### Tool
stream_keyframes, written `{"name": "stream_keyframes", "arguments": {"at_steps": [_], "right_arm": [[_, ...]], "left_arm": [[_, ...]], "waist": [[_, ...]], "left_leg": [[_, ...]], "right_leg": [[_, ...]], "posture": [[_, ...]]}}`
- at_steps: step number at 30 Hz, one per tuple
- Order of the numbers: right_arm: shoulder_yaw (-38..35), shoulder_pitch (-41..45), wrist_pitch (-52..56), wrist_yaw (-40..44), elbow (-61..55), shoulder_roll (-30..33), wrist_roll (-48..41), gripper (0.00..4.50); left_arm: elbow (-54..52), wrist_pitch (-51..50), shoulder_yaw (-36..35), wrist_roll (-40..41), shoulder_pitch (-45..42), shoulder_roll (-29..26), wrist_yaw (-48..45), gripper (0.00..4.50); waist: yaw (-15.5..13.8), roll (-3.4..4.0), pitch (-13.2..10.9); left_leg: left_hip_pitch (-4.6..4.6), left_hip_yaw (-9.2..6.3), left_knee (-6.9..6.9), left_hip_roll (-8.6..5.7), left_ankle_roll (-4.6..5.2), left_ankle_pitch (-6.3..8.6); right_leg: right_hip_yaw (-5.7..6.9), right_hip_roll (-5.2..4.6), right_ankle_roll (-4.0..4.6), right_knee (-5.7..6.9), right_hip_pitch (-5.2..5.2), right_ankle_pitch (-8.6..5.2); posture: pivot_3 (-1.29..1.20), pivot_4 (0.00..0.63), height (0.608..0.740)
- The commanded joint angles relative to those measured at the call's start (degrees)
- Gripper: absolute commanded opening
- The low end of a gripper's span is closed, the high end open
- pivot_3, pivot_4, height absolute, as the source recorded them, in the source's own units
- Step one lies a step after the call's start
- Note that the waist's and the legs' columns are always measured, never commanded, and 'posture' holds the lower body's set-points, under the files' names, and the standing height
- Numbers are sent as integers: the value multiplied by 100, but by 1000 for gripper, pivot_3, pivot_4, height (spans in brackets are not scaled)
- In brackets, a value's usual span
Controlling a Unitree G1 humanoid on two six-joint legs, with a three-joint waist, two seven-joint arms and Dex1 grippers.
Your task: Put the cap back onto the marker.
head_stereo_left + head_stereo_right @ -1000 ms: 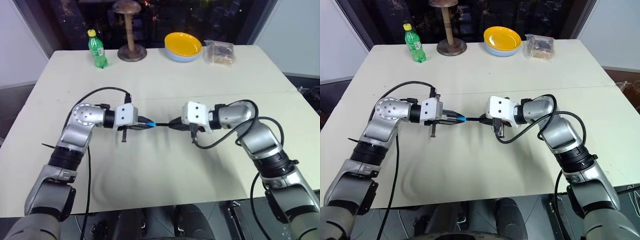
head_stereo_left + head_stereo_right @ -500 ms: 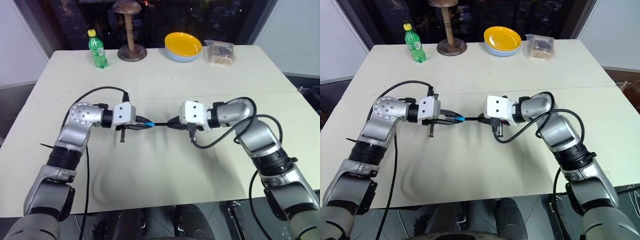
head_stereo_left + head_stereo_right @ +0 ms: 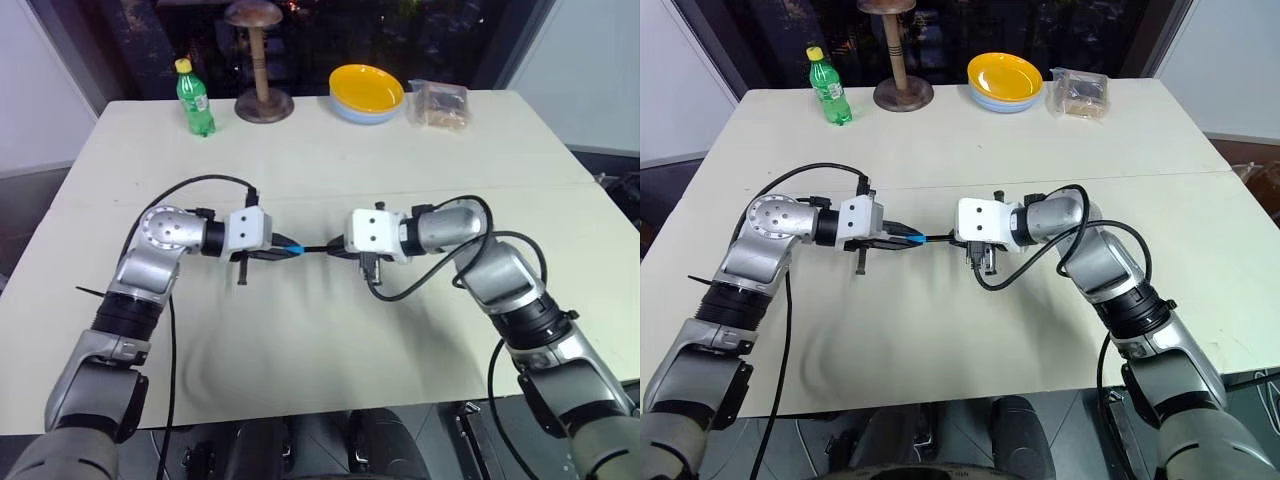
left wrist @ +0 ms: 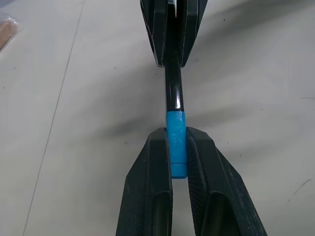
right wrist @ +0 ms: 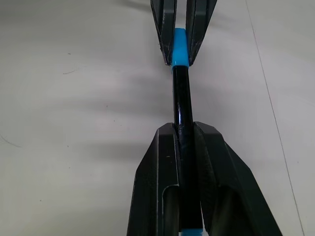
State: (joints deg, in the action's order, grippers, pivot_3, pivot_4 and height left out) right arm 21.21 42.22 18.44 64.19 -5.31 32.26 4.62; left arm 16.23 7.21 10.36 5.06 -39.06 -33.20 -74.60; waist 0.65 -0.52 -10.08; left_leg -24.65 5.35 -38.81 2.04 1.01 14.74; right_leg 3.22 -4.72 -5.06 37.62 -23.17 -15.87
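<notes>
My left gripper [image 3: 292, 248] is shut on the small bright blue cap [image 4: 176, 147], held just above the table's middle. Facing it from the right, my right gripper [image 3: 340, 246] is shut on the thin black marker [image 5: 183, 105], which points level at the cap. The marker's front end runs straight into the cap [image 5: 180, 46], the two in one line with no gap showing between them. A short stretch of bare black shaft [image 4: 173, 93] spans the space between the two pairs of fingertips. A light blue band [image 5: 192, 231] shows at the marker's rear, between my right fingers.
Along the far edge of the cream table [image 3: 330, 340] stand a green bottle [image 3: 195, 98], a wooden stand [image 3: 262, 60], a yellow bowl [image 3: 367, 90] and a clear packet [image 3: 440, 105]. Black cables loop beside both wrists.
My right gripper has edged left with the marker toward the cap, shortening the bare shaft between the grippers. The left gripper has stayed in place.
</notes>
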Motion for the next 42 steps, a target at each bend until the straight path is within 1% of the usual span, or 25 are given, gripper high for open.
{"name": "stream_keyframes", "arguments": {"at_steps": [1,6,15,27,29,30,32,33,34,35,42], "right_arm": [[82,251,-167,-61,-332,-355,-168,27],[60,260,-128,-78,-382,-476,-203,27],[64,275,-139,-24,-383,-597,-183,27],[-49,186,-313,86,-232,-391,-85,27],[-69,195,-324,100,-204,-372,-86,0],[-78,191,-330,106,-206,-361,-94,0],[-101,183,-340,125,-208,-327,-113,0],[-114,178,-357,137,-190,-289,-119,0],[-129,162,-373,147,-181,-237,-130,0],[-143,147,-385,151,-167,-191,-143,0],[-381,-155,-319,71,-176,275,-253,0]], "left_arm": [[-293,32,76,196,-93,258,80,0],[-427,-42,-2,354,-127,428,103,0],[-587,-149,1,380,-97,507,-66,0],[-605,-297,-104,313,94,256,-109,0],[-622,-335,-140,319,143,198,-99,970],[-641,-351,-148,321,165,181,-78,1257],[-747,-417,-189,327,267,117,-6,2323],[-877,-492,-230,356,374,44,30,2743],[-1046,-600,-277,408,498,-34,71,3389],[-1208,-706,-335,477,616,-112,119,3847],[-2491,-1604,-953,796,1567,-590,868,3847]], "waist": [[1,0,0],[-2,0,0],[0,0,0],[2,0,0],[3,0,0],[2,0,0],[9,0,0],[12,0,0],[14,0,0],[18,0,0],[-1,1,-1]], "left_leg": [[0,0,0,0,0,0],[0,0,0,0,0,0],[0,0,0,0,0,0],[-1,0,0,0,0,0],[-1,0,0,0,0,0],[-1,0,1,0,0,0],[-2,-1,1,1,0,0],[-2,-1,1,1,0,0],[-2,-1,1,1,0,0],[-1,-1,1,1,0,0],[-2,-2,6,2,-1,0]], "right_leg": [[0,0,0,0,0,0],[0,0,0,0,0,0],[0,0,0,0,0,0],[0,0,0,0,-1,0],[0,0,0,0,-1,0],[0,0,0,0,-1,0],[0,0,0,0,-1,0],[0,0,0,0,-1,0],[0,0,0,0,-2,0],[0,0,0,0,-2,0],[-1,-6,1,-1,-4,-1]], "posture": [[0,150,740],[0,150,740],[0,150,740],[0,150,740],[0,150,740],[0,150,740],[0,150,740],[0,150,740],[0,150,740],[0,150,740],[0,150,740]]}}
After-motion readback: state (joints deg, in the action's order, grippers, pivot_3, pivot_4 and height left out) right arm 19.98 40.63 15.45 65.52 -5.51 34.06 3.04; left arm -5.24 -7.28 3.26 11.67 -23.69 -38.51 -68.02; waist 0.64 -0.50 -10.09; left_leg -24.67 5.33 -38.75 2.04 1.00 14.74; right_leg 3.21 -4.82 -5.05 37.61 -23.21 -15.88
